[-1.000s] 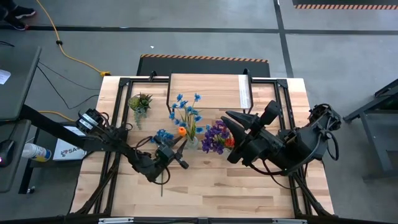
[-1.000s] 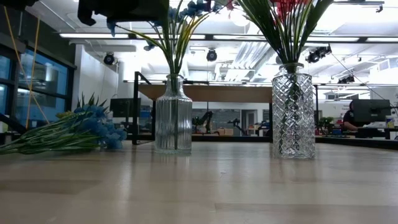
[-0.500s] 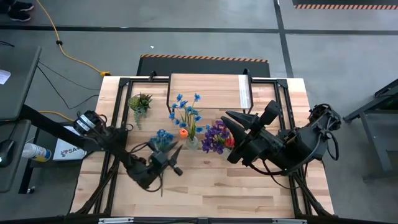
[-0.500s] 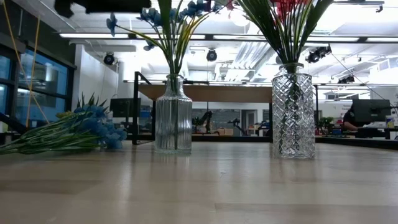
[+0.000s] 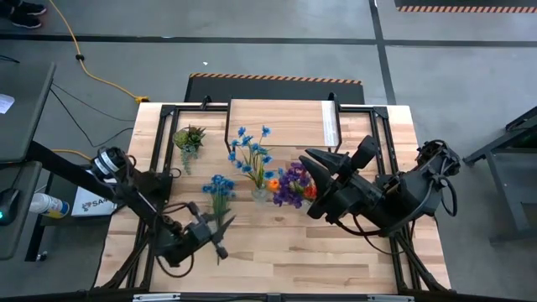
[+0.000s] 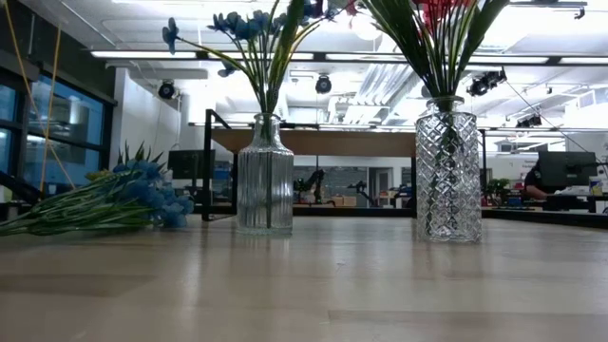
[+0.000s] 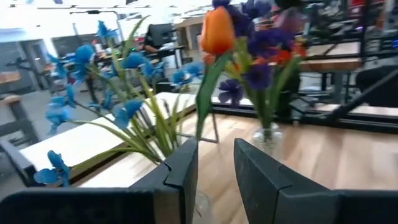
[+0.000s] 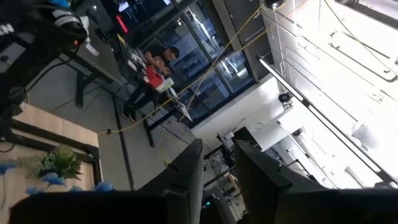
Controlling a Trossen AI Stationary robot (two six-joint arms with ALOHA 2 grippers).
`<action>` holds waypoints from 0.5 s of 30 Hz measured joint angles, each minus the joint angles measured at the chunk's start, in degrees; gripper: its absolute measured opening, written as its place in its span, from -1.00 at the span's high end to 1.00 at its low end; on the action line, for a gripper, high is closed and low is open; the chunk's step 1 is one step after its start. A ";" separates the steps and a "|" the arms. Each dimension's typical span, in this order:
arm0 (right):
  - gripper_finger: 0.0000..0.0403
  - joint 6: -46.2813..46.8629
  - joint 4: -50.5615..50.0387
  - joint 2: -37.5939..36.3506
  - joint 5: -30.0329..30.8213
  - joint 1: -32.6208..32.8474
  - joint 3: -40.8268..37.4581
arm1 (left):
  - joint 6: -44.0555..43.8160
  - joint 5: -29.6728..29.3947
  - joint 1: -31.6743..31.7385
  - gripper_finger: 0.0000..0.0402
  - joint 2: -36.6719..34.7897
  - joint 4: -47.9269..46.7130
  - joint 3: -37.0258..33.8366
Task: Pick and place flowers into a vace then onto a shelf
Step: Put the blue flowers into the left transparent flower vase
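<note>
Both vases loaded — blue flowers [image 5: 250, 151] in ribbed vase [image 6: 265, 175], purple/red bunch [image 5: 294, 183] in cut-glass vase [image 6: 446, 169] — spare blue bunch [image 5: 219, 188] lies at their 9 o'clock, shelf [image 5: 281, 122] at 12 bare; left gripper [image 5: 220, 239] at 7, narrowly parted, empty; right gripper [image 5: 313, 168] at 3, slightly parted, empty.
</note>
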 joint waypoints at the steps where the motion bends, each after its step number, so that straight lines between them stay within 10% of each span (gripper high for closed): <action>1: 0.59 -0.39 0.00 0.00 0.09 0.00 0.00 | -0.09 0.20 -0.80 0.31 0.00 0.10 0.00; 15: 0.59 -0.79 0.00 0.00 0.48 0.00 -0.01 | -0.83 -0.57 -11.40 0.31 0.02 -0.43 8.48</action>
